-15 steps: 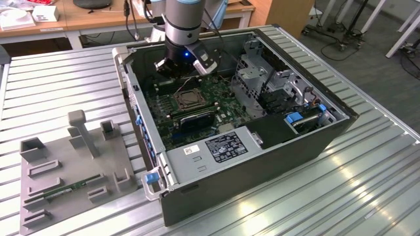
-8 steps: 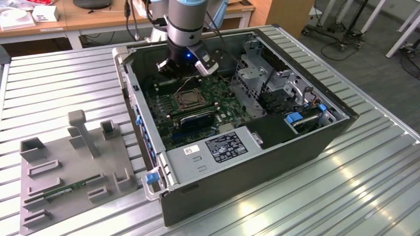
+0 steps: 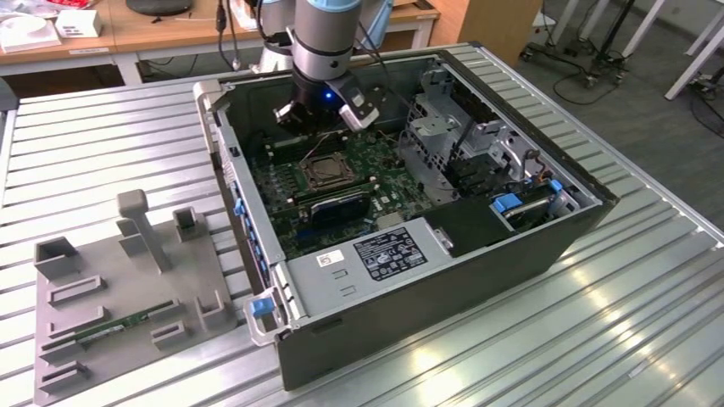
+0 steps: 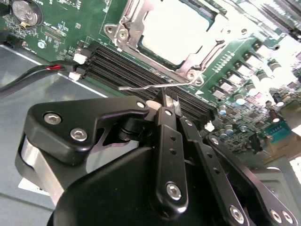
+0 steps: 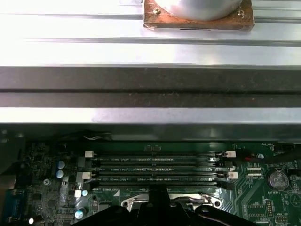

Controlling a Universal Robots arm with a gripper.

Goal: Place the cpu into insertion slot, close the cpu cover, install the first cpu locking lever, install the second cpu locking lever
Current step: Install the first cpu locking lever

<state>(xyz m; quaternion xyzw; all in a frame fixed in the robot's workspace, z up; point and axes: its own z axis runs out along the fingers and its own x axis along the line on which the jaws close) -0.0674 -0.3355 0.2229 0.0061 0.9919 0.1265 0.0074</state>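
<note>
Here, in the exterior view, a grey fixture [image 3: 125, 280] lies on the slatted metal table [image 3: 633, 322] at the exterior view's left, with a green memory stick [image 3: 114, 328] resting in one of its grooves. Just beside it, toward the exterior view's right, stands an open computer case [image 3: 430, 297], and the arm reaches down into its far end. The gripper [image 3: 320, 127] hangs just above the green board, close to the insertion slot [image 3: 325, 172].

In the second wrist view the cpu [image 4: 176, 28] sits in that slot, pale face up, and the cpu cover [image 4: 150, 55] lies flat over its edges. A thin silvery locking lever [image 4: 141, 87] reaches out from the socket's corner, over the black memory slots [image 4: 122, 70]. The gripper [image 4: 168, 99] has its fingers drawn together into a narrow point right at that lever; it is not pinching the wire.

In the first wrist view the gripper [image 5: 157, 207] sits just short of the memory slots [image 5: 157, 167].

Farther toward the exterior view's right sit the white-labelled power supply [image 3: 385, 250] and the grey drive cage [image 3: 447, 127].
</note>
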